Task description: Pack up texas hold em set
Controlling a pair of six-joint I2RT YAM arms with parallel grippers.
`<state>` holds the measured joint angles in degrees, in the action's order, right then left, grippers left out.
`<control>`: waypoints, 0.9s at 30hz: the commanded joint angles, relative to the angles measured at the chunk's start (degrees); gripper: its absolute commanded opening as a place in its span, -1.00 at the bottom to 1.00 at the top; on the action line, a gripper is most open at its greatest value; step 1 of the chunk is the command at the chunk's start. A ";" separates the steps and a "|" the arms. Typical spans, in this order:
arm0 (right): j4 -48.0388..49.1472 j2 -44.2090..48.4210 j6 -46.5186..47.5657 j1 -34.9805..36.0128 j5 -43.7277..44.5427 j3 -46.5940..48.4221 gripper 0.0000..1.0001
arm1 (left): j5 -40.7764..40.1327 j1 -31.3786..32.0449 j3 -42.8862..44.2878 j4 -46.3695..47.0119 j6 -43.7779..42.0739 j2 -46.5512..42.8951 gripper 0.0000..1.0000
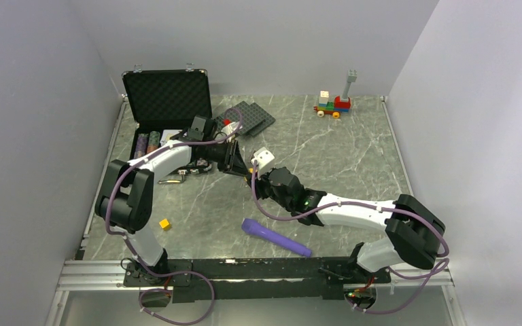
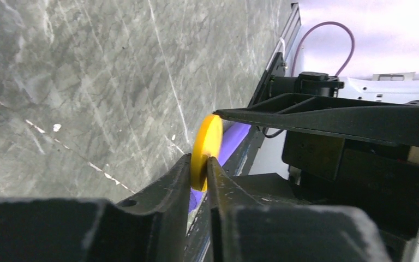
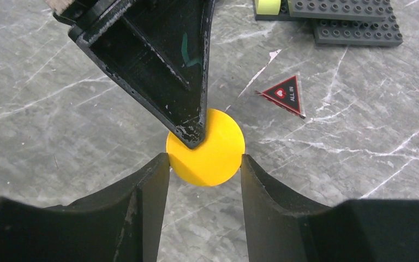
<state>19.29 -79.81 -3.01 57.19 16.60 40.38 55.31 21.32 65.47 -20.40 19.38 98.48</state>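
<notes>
Presently mid-handover: right gripper clamps yellow disc by rim, left gripper pinches its faces — mistimed release or tug could drop it.

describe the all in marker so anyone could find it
Start at the dark grey studded plates on the marble table. Just below them in the right wrist view, right of the yellow disc, lies the marker. It alone is a flat dark red triangle reading ALL IN.

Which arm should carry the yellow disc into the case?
Left. The left pincer pinches the disc by its faces, and the open case sits on that arm's side.
</notes>
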 commanded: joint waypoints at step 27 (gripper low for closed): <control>6.84 3.71 -1.41 0.34 3.78 -4.94 0.77 | -11.84 -24.47 3.50 -4.90 -9.05 -8.32 -1.00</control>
<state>22.20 -78.19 -3.62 57.58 19.55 36.12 48.29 3.27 66.06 -22.94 15.05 93.84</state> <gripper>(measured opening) 0.878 0.035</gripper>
